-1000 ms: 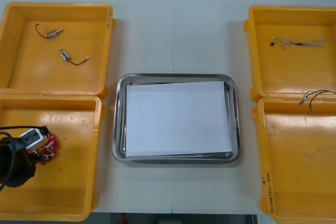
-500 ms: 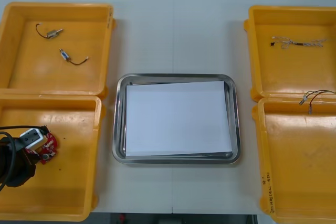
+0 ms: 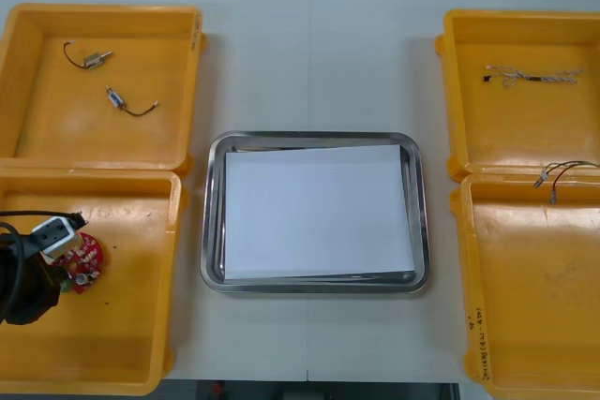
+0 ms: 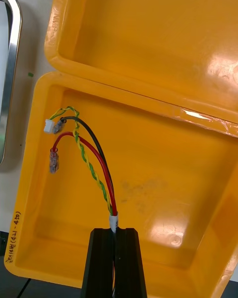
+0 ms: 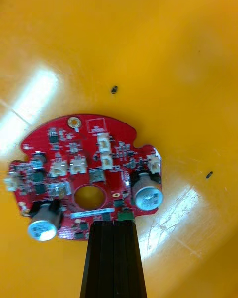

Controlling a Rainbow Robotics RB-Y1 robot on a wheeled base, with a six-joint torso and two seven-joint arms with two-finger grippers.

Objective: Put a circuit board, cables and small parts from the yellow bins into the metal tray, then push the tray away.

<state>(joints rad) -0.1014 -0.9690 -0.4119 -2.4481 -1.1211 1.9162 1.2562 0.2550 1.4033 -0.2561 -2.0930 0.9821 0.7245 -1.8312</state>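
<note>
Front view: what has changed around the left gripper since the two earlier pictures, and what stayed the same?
The left gripper, shut on the edge of the red circuit board in the near left bin, has moved slightly toward that bin's far wall, and the board shifted a little with it. The right gripper keeps its cables; the metal tray stayed put.

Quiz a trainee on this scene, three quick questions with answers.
1. True or false: the white-lined metal tray already holds a cable.
2. Over the near left yellow bin, the left gripper grips: A) round red circuit board, B) small metal part, C) nothing?
3. Fill in: over the near right yellow bin, the right gripper is ____ on the red, black and yellow cable bundle.
Key: 1 false; 2 A; 3 shut.
</note>
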